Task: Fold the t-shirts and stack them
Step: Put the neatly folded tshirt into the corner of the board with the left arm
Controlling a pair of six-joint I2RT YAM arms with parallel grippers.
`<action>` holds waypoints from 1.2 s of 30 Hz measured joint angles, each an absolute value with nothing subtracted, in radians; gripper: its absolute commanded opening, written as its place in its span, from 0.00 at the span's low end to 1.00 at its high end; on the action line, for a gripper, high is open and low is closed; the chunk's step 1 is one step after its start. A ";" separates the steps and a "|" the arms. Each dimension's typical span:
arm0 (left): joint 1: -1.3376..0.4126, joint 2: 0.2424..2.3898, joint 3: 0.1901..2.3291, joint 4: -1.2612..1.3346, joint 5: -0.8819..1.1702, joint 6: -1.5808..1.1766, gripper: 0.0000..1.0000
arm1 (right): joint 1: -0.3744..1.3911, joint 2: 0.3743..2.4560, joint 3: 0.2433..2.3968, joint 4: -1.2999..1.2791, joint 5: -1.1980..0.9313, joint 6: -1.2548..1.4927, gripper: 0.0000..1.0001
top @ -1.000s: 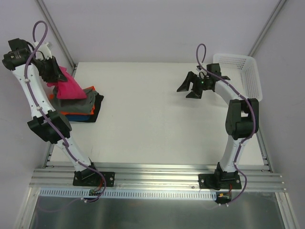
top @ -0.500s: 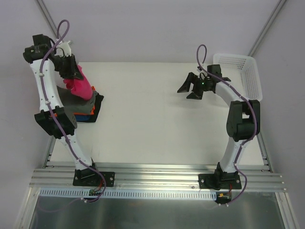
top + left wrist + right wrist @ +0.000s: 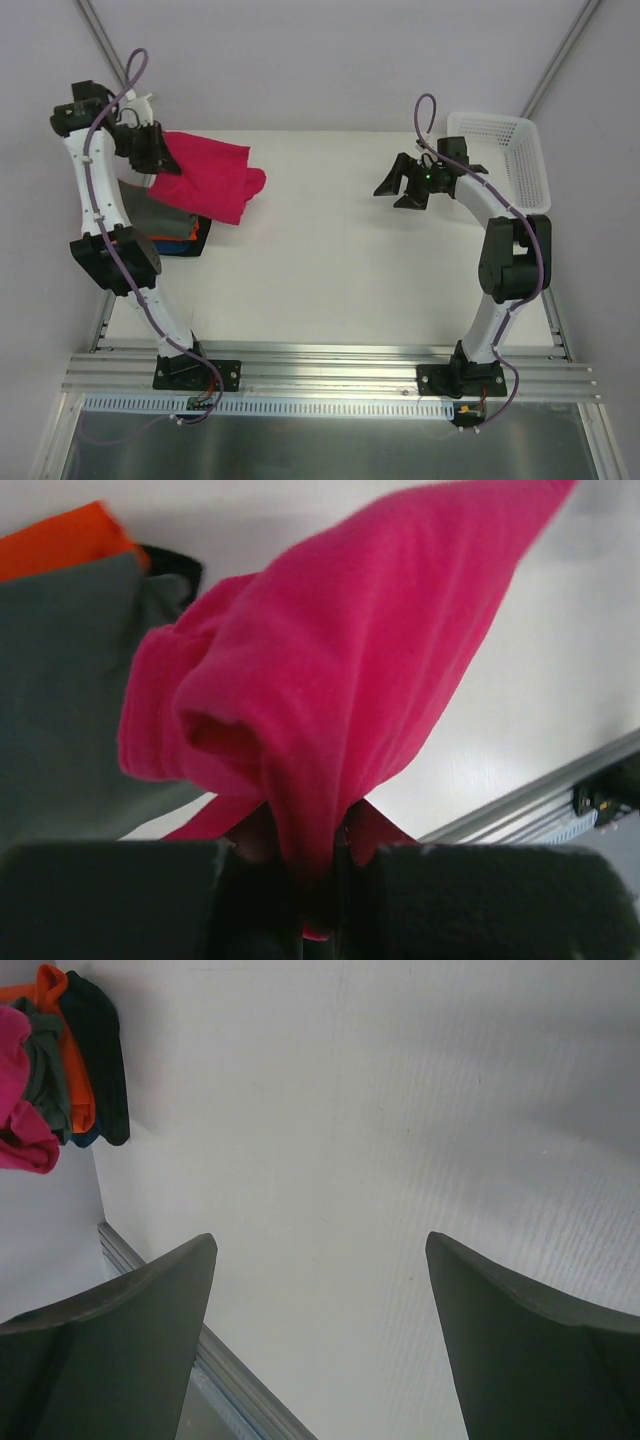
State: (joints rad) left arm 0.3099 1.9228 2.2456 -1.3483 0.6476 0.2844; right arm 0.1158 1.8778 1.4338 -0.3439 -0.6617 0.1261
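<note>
Left hand (image 3: pixel 160 157), on my overhead view, is clenched on one end of the magenta t-shirt (image 3: pixel 215 177), holding it above the folded stack (image 3: pixel 172 226) at the left side of the worktop (image 3: pixel 330 260). The shirt's long axis runs rightward from the pinch. Right hand (image 3: pixel 408 186) hangs released, well apart.

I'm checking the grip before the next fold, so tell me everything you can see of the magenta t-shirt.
The magenta t-shirt is plain, soft, fleecy-looking cloth, folded and bunched only at the grip. The left gripper is shut on a pinched gather of it, and the rest spreads toward the table's middle in loose folds, lifted over the far left part of the table. Seen from above, it partly covers the stack of folded shirts. Whether it touches them cannot be told. No label shows.
</note>
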 measured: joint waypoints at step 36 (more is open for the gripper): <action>0.508 2.222 2.382 -1.341 0.165 0.268 0.00 | 0.141 1.879 1.428 -0.333 -0.661 0.127 0.91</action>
State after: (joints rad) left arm 0.5079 2.2223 2.3821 -1.3415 0.1650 0.2684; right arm 0.1413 1.8790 1.4284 -0.3332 -0.6609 0.1272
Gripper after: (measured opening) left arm 0.067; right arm 0.905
